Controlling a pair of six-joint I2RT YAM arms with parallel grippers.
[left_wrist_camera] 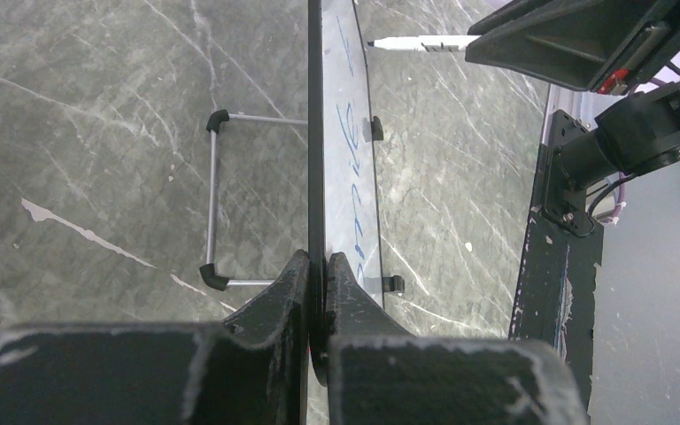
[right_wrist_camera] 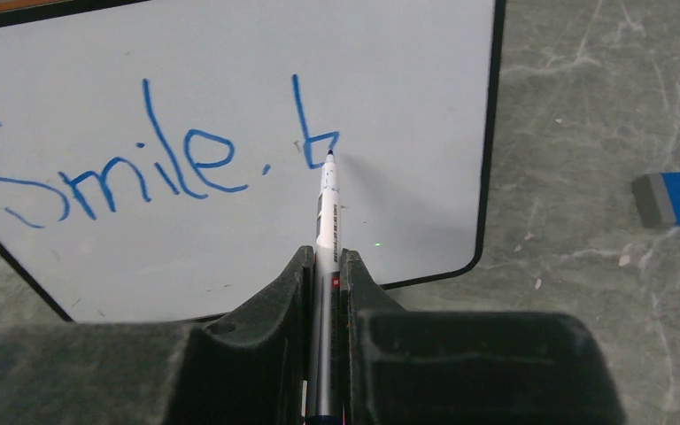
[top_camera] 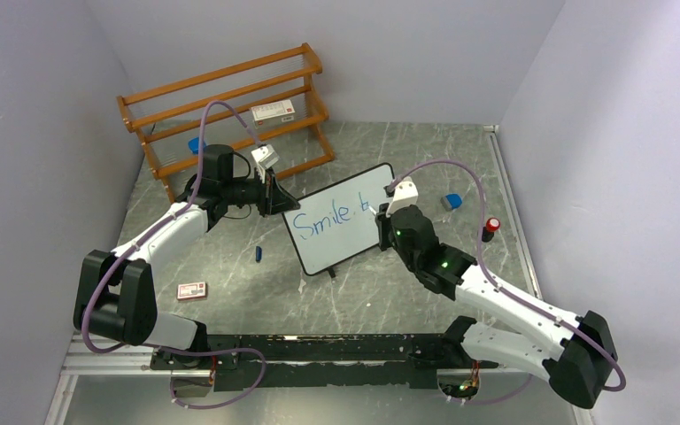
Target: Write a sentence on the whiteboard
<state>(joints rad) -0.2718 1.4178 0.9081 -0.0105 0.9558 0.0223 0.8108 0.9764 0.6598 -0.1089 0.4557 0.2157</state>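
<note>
Right gripper (right_wrist_camera: 323,266) clamped on marker (right_wrist_camera: 327,199), tip on the whiteboard (right_wrist_camera: 407,80) at the "b" bowl; sentence (right_wrist_camera: 133,159) reads "Smile. b" so far. Left gripper (left_wrist_camera: 317,270) pinches the board's left edge, likely bracing it against pen pressure. Board stands mid-table. Right arm reaches in from near right, wrist angled at the board; left arm extends far-left.

The whiteboard (right_wrist_camera: 407,80) looks smooth and faintly glossy, edged in thin black plastic. The counter (right_wrist_camera: 602,80) is matt grey stone-look with white veins. The rack (top_camera: 230,73) is varnished wood. The marker (right_wrist_camera: 328,204) has a white plastic barrel, and the left gripper (left_wrist_camera: 317,262) is scuffed matt black plastic.
</note>
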